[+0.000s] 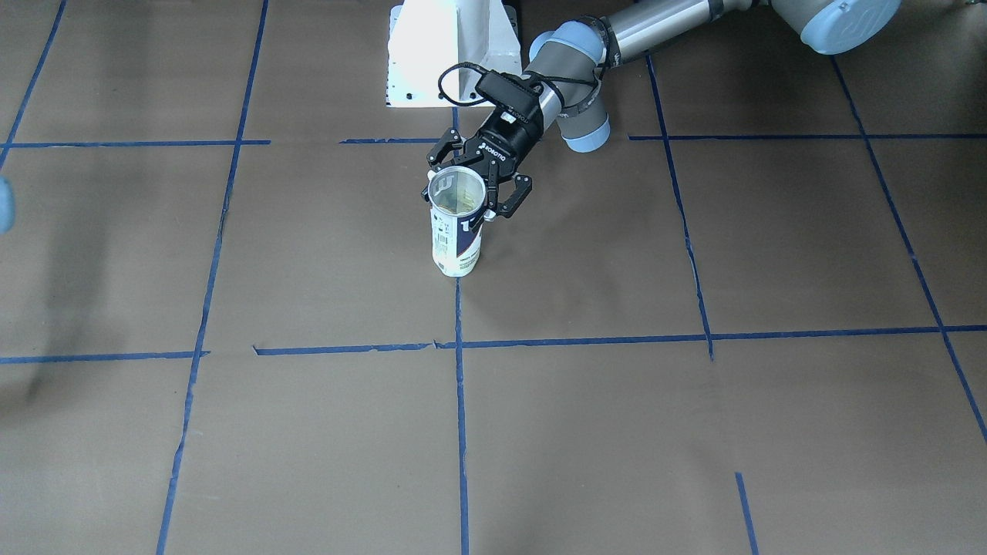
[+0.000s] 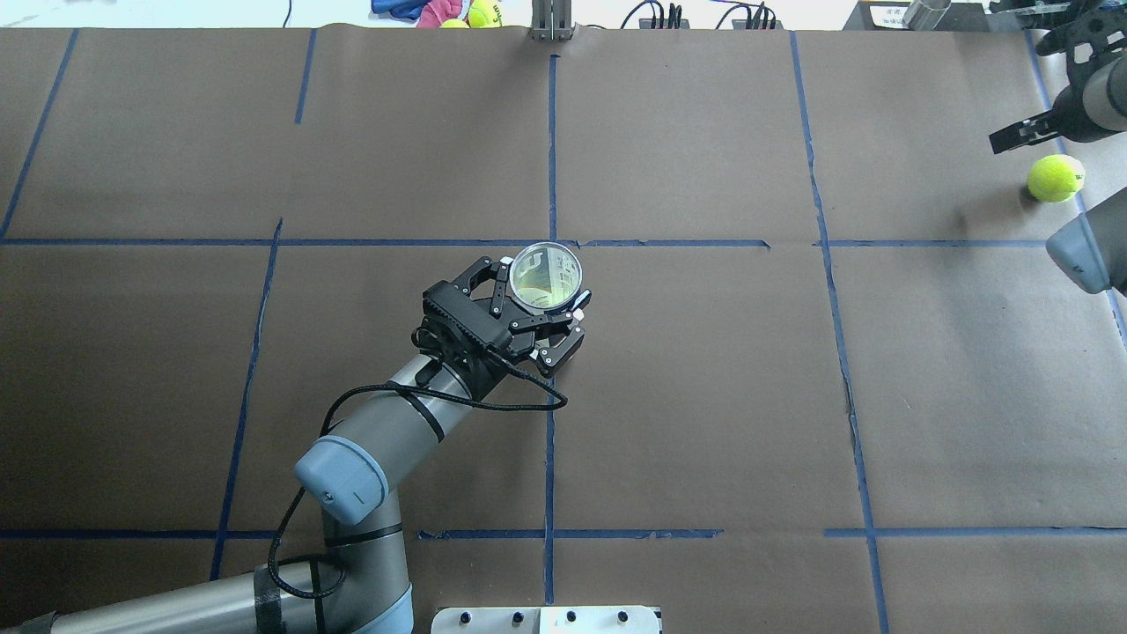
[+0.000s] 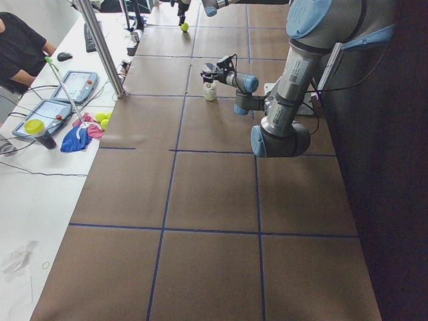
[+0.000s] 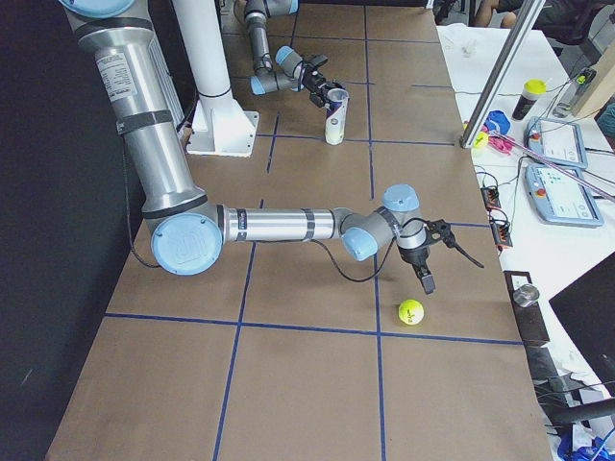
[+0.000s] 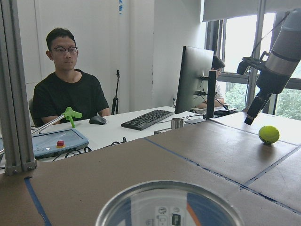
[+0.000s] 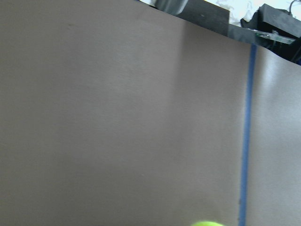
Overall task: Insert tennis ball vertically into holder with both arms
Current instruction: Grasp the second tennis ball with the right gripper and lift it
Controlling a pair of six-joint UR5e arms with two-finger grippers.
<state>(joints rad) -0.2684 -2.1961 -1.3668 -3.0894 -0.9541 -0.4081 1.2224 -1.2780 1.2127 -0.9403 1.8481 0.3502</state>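
The holder (image 1: 456, 247), a clear can with a white and navy label, stands upright at the table's middle with its open mouth (image 2: 546, 275) facing up. My left gripper (image 2: 541, 298) is shut around it just below the metal rim. The rim fills the bottom of the left wrist view (image 5: 169, 205). The tennis ball (image 2: 1055, 177) lies on the table near the far right edge. My right gripper (image 4: 452, 274) is open and empty, hovering just above and beside the ball (image 4: 410, 311), apart from it. Only the ball's top edge (image 6: 207, 223) shows in the right wrist view.
The white pedestal base (image 1: 443, 54) stands at the robot's side of the table, behind the can. Spare tennis balls and a cloth (image 2: 467, 12) lie beyond the far edge. An operators' desk with tablets (image 3: 50, 114), a keyboard and a seated person (image 5: 66, 89) runs along that side.
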